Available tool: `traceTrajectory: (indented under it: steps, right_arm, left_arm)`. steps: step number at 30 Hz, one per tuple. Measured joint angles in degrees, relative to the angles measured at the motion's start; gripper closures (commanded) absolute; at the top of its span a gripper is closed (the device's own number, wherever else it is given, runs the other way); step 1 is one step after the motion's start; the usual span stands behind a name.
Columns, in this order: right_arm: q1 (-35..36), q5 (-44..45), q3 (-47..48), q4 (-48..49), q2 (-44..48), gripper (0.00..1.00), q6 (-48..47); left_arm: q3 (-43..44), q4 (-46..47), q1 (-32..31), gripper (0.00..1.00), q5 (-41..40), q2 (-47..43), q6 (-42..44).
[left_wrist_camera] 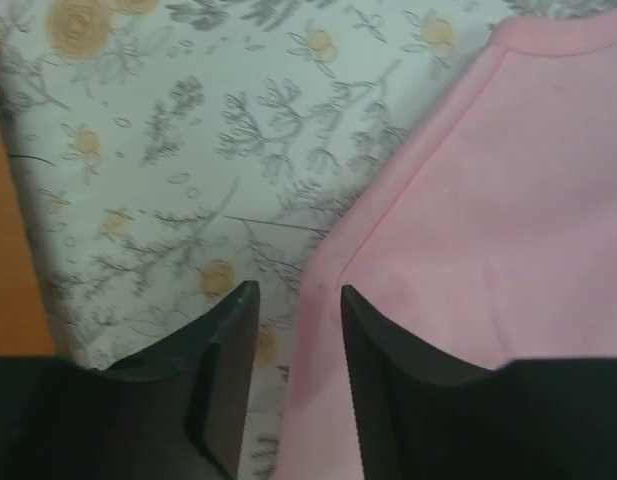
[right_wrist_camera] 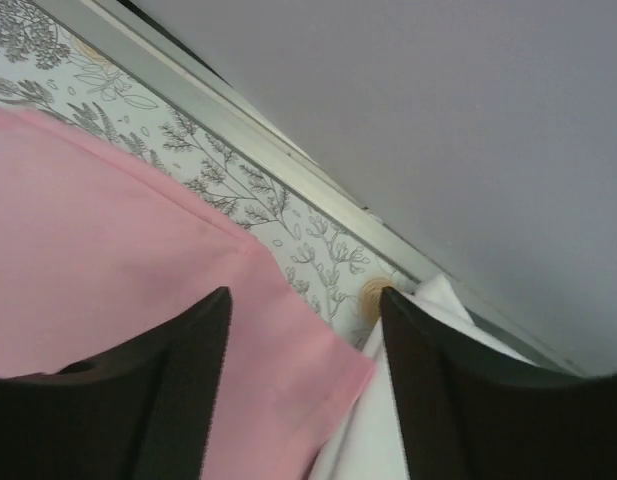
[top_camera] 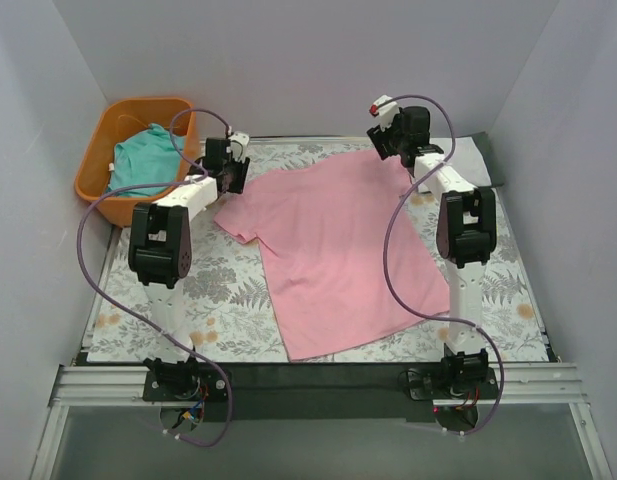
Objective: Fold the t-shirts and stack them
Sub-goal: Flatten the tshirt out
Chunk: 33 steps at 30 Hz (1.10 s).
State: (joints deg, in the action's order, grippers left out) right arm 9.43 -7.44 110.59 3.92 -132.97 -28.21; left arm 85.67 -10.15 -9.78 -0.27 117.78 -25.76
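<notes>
The left claw (left_wrist_camera: 298, 295) is open, its two dark fingers parted by a narrow gap with nothing pinched between them. It hangs low over the spot where a hemmed edge of the pink t-shirt (left_wrist_camera: 488, 200) meets the floral table cloth (left_wrist_camera: 188, 150): the finger on the shirt side stands over pink cloth, the other over the print. From this claw the pink shirt spreads away to the right and back toward the arm bases, lying flat and unfolded across the middle of the table. Just off the claw's left side sits the orange basket (top_camera: 138, 104), near but not touching it. Inside the basket lies the teal t-shirt (top_camera: 143, 158), crumpled and filling most of the bottom. The right claw (right_wrist_camera: 306, 295) is open too, its fingers set wide apart and holding nothing. Under its gap lies the tip of a pink sleeve. Right beside that tip, toward the claw's right finger, lies the edge of the white t-shirt (right_wrist_camera: 363, 440), at the far right of the table. Whether the pink tip overlaps the white cloth or only touches it cannot be told.
</notes>
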Motion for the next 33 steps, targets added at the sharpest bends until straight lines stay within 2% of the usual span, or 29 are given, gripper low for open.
traceTrajectory:
  steps: [1, 2, 6, 11, 13, 15, 23, 28, 33]
  right_arm:
    - [0.33, 0.48, 1.03, -1.51, -0.35, 0.26, -0.11]
    - [0.46, 0.76, 1.05, -2.91, 0.44, 0.25, -0.13]
    - [0.31, 1.01, -5.18, -8.74, 9.77, 0.2, -0.61]
    - [-0.33, -3.85, -19.65, -19.17, 30.42, 0.31, -2.36]
    - [-0.37, -5.88, -22.47, -23.47, 35.93, 0.4, -2.91]
    - [-0.35, -7.8, -25.81, -27.23, 40.3, 0.44, -3.78]
    - [-0.07, -5.79, -41.92, -39.71, 42.36, 0.54, -5.49]
    - [-0.04, -1.49, -44.39, -42.47, 41.18, 0.6, -6.23]
    - [-0.07, 2.67, -44.35, -41.97, 34.82, 0.63, -6.93]
  left_arm:
    - [2.54, -0.87, 0.63, 0.55, -0.94, 1.7, -0.52]
    - [4.31, -1.42, 1.31, 0.47, -1.77, 2.64, -0.9]
    - [5.62, -2.89, 3.8, 0.49, -2.14, 1.51, -2.29]
    - [0.81, -4.94, 5.62, 0.52, 5.38, -4.92, -2.08]
    - [-0.87, -5.88, 4.98, 0.52, 8.39, -7.15, -1.4]
    - [-1.4, -6.16, 3.85, 0.53, 10.73, -7.76, -0.57]
    - [0.09, -7.96, 0.46, 0.59, 12.07, -0.9, 1.88]
    - [-0.61, -9.6, 0.44, 0.63, 9.05, 2.69, 5.2]
    - [-8.31, -8.02, 0.5, 0.66, 5.92, -2.16, 9.81]
